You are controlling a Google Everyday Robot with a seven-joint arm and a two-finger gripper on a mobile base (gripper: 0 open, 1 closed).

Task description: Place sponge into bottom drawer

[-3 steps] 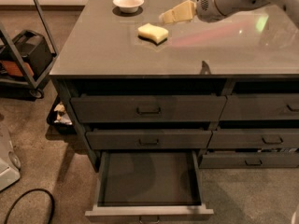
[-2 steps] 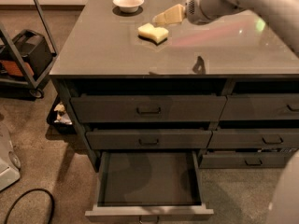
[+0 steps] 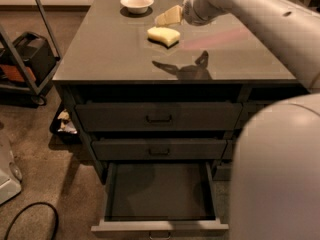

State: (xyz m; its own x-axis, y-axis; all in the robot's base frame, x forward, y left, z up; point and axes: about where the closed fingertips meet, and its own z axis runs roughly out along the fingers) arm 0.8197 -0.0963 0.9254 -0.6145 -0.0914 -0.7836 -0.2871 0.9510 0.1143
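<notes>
The pale yellow sponge (image 3: pixel 163 35) lies on the dark grey countertop (image 3: pixel 115 54), towards the back middle. My gripper (image 3: pixel 168 16) hovers just behind and above the sponge, pointing left and apart from it. The bottom drawer (image 3: pixel 159 227) of the wide stack is pulled out, and its dark inside holds nothing. The two drawers above it are closed.
A white bowl (image 3: pixel 137 2) stands on the counter behind and left of the sponge. My arm's large white segment (image 3: pixel 275 174) covers the lower right and hides the narrower drawer stack. A wheeled cart (image 3: pixel 20 59) stands at the left. A black cable (image 3: pixel 30 224) lies on the floor.
My gripper has moved left across the counter to a spot just behind the sponge. The arm now fills much more of the right side. The sponge and drawer have not moved.
</notes>
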